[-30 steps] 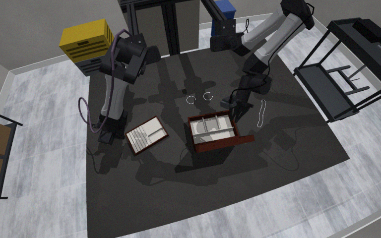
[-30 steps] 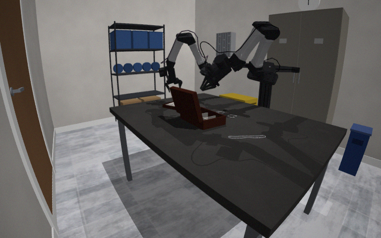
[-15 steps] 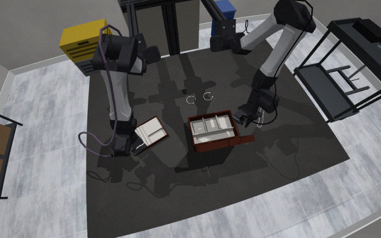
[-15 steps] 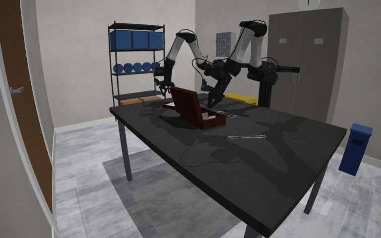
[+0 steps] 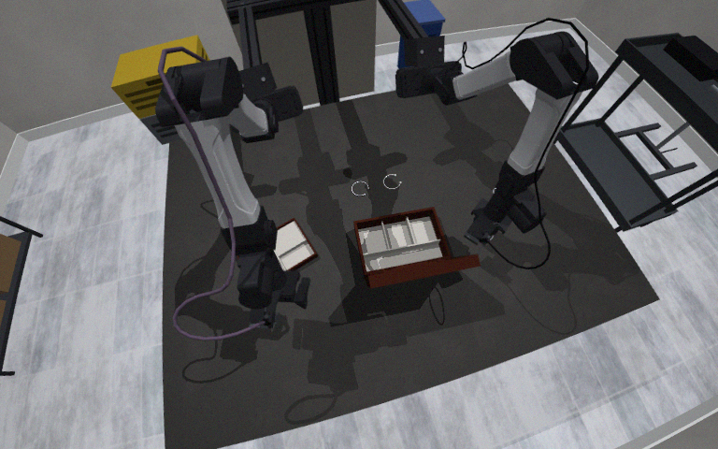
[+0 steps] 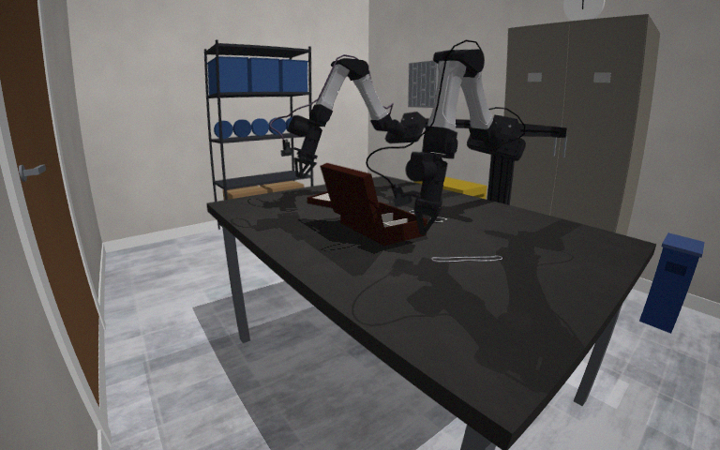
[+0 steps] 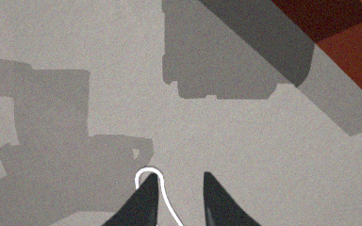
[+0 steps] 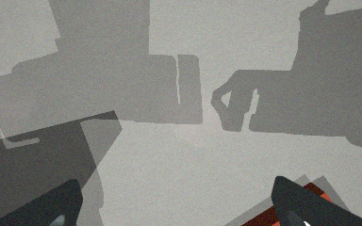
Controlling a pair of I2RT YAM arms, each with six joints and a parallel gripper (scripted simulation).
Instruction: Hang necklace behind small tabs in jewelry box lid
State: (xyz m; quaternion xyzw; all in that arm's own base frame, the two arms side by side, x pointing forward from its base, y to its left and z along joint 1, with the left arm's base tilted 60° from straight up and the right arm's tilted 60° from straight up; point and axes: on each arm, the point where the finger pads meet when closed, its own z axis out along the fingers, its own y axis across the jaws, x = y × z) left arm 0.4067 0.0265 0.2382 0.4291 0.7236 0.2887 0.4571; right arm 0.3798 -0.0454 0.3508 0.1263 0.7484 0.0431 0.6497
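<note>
The necklace lies on the table beside the box. My left gripper stands narrow, empty; descending off-centre could push the loop away. My right gapes wide.

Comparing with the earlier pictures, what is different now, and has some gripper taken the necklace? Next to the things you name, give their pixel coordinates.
The left gripper (image 5: 475, 238) (image 6: 423, 231) (image 7: 180, 182) moved down beside the box, towards the necklace. The right gripper (image 5: 304, 297) (image 6: 302, 172) (image 8: 177, 187) moved towards the top picture's bottom and right. Neither holds anything. The necklace (image 6: 467, 257) (image 7: 172, 207) and the open jewelry box (image 5: 447, 246) (image 6: 401, 233) (image 7: 346, 52) stayed in place.
</note>
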